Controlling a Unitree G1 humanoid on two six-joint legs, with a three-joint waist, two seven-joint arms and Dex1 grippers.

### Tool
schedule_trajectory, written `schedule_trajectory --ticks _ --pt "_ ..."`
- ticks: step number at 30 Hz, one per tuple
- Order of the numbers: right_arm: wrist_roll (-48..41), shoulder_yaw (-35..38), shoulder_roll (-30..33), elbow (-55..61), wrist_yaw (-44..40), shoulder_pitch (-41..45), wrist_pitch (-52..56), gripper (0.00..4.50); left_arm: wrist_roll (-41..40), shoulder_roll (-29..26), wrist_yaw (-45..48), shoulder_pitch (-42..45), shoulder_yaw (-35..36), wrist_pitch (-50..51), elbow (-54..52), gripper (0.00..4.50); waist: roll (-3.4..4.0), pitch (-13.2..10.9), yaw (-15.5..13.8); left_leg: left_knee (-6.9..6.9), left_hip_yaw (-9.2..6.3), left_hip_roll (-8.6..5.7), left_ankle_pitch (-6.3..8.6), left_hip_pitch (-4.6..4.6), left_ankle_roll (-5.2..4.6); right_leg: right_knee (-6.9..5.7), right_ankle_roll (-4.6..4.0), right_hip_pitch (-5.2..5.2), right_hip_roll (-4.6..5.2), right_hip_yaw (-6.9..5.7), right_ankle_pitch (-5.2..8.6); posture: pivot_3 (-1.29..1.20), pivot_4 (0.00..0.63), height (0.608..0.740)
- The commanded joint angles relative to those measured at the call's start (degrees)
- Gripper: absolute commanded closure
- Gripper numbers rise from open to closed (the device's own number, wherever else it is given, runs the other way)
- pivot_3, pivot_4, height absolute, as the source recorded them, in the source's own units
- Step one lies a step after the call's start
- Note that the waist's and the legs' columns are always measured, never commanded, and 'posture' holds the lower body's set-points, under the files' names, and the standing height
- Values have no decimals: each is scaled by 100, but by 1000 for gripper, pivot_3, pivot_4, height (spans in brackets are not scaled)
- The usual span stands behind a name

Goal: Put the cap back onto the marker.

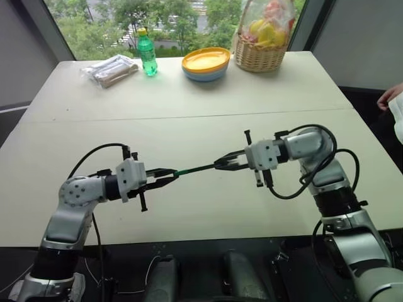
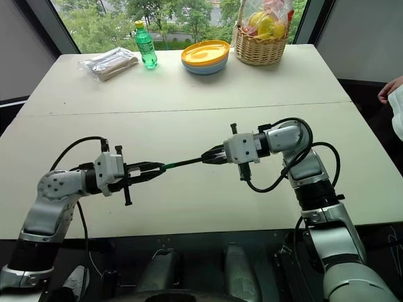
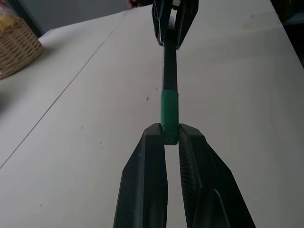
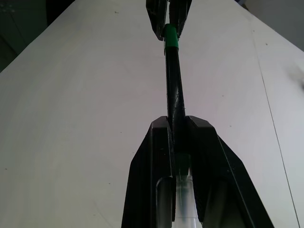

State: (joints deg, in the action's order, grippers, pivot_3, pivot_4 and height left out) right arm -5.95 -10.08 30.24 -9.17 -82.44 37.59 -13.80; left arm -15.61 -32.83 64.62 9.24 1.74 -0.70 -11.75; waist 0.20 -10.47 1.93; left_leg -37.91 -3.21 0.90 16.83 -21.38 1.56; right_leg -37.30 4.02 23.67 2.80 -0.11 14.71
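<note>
Spanning the gap between both grippers at centre frame in the head views, the thin black pen-like marker [image 1: 200, 168] is held level above the pale beige table [image 1: 189, 107]. The small dark green cylindrical plastic cap [image 3: 169, 114] is seated on the marker's left-hand end; whether it is fully pushed home cannot be told.

- The left gripper [image 1: 169, 177], lower left of centre, is seen closed down tight, its black fingertips [image 3: 154, 137] pinching the cap's outer end.
- The right gripper [image 1: 221, 163], just right of centre, is clamped on the marker's other end; in the right wrist view the barrel is seen running out from between its black fingers [image 4: 159, 137] toward the cap.
- Both grippers are pointed at each other, on one line with the marker.

Along the upper edge of the frame a green plastic bottle [image 1: 147, 53], a clear plastic-wrapped packet [image 1: 111, 69], a stack of yellow and blue bowls [image 1: 206, 64] and a woven wicker basket of fruit [image 1: 261, 47] are stood on the table's far side, well apart from the grippers. A person's hand [image 1: 390, 97] is seen at the right edge.
</note>
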Motion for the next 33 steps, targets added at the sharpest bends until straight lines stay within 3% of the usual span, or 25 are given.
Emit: schedule_trajectory --ticks 1,12,15,21,28,33 --pt "-396 -604 -471 678 -136 -1 -114 4451 -322 310 -152 349 -338 -146 -634 4500 0 0 1 0 0 0 0 0 0 0 0 0 0 0 0 0 150 740" --pt "-254 -473 -440 183 -107 242 -236 4451 -231 110 -52 97 -197 -317 -518 4500 0 0 7 0 0 0 0 0 0 0 0 0 0 0 0 0 150 740" --pt "-163 -406 -387 -165 -119 393 -395 4500 -265 42 -89 -32 -116 -304 -566 3191 0 0 34 0 0 0 0 1 0 0 0 0 0 0 0 0 150 740" --pt "-110 -376 -229 -846 -77 694 -733 4500 -281 -172 -318 -438 40 -279 -880 162 0 0 0 0 1 0 0 1 0 -1 0 0 3 1 0 0 150 740" --pt "-12 -265 72 -1657 103 953 -1040 4500 -511 -420 -723 -1061 510 32 -1387 162 0 0 -12 -1 1 2 0 1 0 0 -2 -1 3 1 1 0 150 740" --pt "-11 -11 435 -1704 549 854 -370 4500 -661 -380 -1269 -1400 785 440 -1776 162 0 0 -67 -2 2 2 0 1 0 1 -2 -1 4 1 1 0 150 740"
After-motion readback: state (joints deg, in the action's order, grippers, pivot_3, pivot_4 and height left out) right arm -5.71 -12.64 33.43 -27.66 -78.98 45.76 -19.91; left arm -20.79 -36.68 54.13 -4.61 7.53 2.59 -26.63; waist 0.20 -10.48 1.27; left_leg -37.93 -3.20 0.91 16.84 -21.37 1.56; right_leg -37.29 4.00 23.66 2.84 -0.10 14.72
